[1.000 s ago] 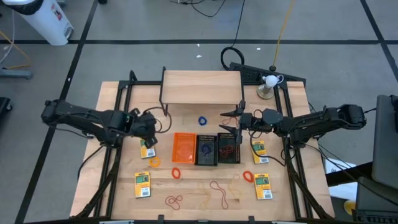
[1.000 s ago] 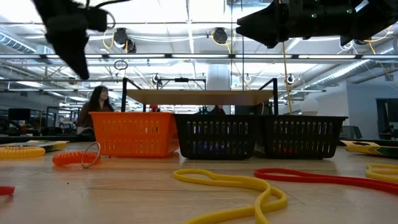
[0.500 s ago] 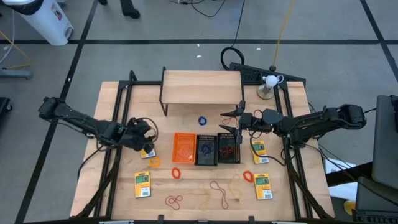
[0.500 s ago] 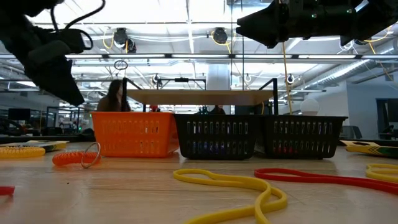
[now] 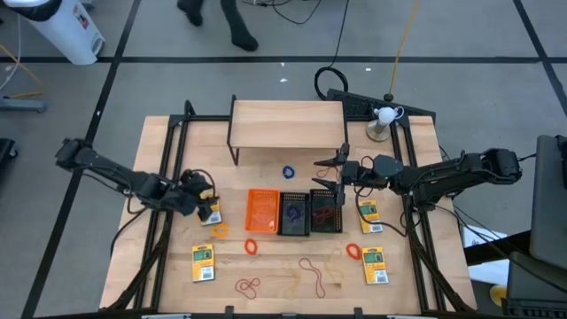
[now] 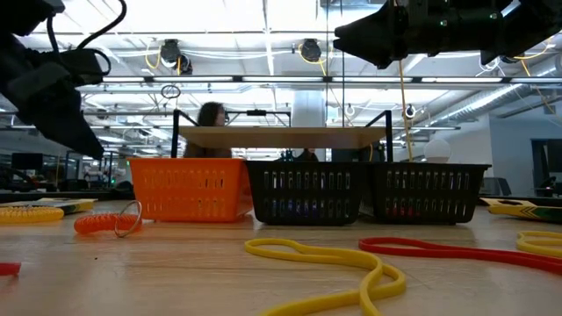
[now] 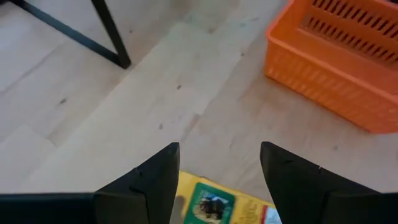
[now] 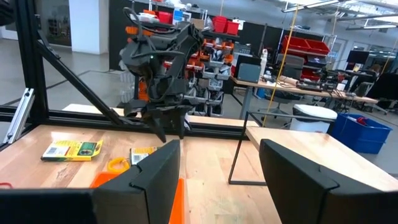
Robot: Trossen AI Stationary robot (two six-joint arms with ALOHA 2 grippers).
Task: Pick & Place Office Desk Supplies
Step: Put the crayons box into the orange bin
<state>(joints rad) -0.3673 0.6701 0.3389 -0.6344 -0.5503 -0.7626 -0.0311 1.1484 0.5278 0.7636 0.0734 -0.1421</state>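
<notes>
Beneath your left claw [image 5: 205, 202], spread wide and holding nothing, a yellow-and-green pack [image 7: 217, 204] lies flat on the desk [image 5: 266, 275] beside the orange bin [image 5: 261, 211]; your right claw [image 5: 330, 173], also open, hangs above the black bins [image 5: 310, 212].

Wooden table [image 5: 159, 133], shelf [image 5: 288, 122], bins [image 5: 293, 213], packs [image 5: 203, 262], bands [image 5: 310, 273]

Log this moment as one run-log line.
left tool: open, over yellow-and-green pack | right tool: open, above black bins | nothing held

Bright overhead lights, glare, soft shadows
</notes>
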